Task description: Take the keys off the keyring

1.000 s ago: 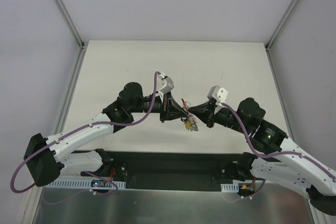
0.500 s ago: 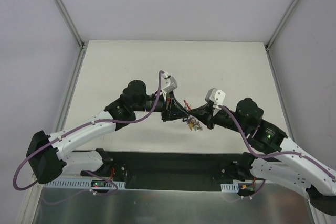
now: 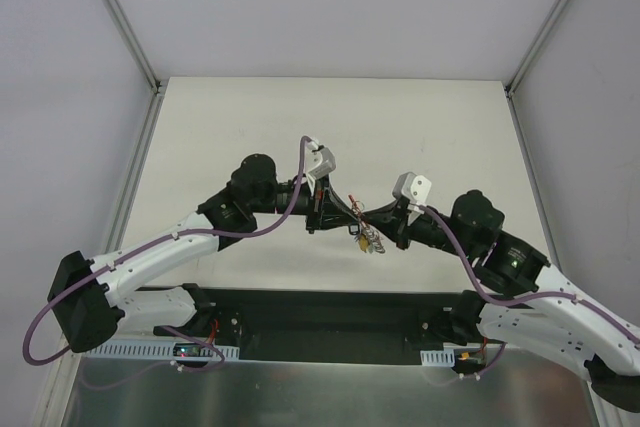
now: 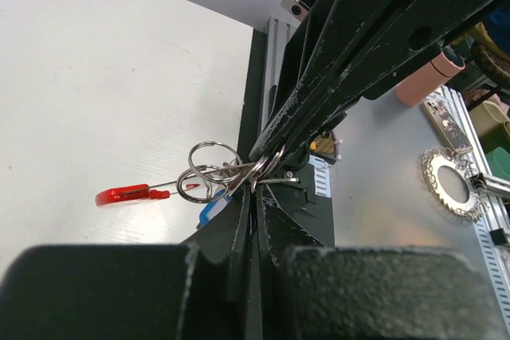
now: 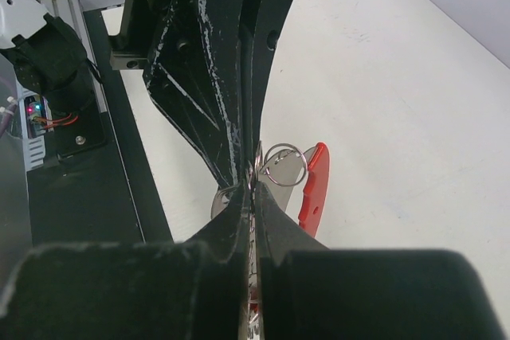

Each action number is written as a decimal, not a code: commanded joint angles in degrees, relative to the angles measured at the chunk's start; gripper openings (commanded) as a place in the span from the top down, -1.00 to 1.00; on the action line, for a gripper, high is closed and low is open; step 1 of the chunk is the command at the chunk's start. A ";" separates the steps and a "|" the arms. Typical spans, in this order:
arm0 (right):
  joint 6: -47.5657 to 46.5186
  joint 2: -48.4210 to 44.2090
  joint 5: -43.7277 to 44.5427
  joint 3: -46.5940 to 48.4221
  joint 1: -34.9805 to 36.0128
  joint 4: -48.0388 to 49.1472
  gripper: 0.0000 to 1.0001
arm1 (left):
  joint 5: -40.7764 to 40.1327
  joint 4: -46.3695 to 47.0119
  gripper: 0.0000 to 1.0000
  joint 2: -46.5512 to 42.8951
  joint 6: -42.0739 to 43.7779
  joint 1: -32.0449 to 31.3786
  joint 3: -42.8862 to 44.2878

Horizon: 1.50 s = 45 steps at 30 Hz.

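The keys (image 3: 364, 238) hang in a small bunch above the white table (image 3: 250, 127), between my two grippers, which meet tip to tip. In the left wrist view the silvery keyring (image 4: 209, 170) loops out to the left of my left gripper (image 4: 256, 190), which is shut on it. A red-headed key (image 4: 132, 195) sticks out sideways and a blue head (image 4: 209, 211) shows below. My right gripper (image 5: 253, 190) is shut on a silvery key blade. A ring loop (image 5: 285, 165) and the red key head (image 5: 315, 189) lie just past its tips.
The black base rail (image 3: 320, 312) runs along the near table edge under both arms. Grey frame posts (image 3: 125, 22) rise at the back corners. Beyond the table edge, a pink cylinder (image 4: 430, 77) and a toothed metal disc (image 4: 449, 185) lie on a metal shelf.
The left jaws loosened slightly and closed again on the ring. The right wrist moved slightly down and left, and the bunch shifted a little.
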 commanded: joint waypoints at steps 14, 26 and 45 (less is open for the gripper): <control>-13.25 -1.26 -3.78 -3.75 0.06 -1.45 0.98 | -0.17 -10.78 1.00 -9.05 25.83 -4.55 2.16; -19.15 1.55 -10.90 -1.37 0.06 -6.55 0.99 | -3.41 -21.66 1.00 -9.40 45.25 -9.73 6.37; -25.74 1.90 -19.51 3.46 0.23 -15.60 0.99 | -4.03 -26.61 1.00 -9.75 55.54 -15.28 10.50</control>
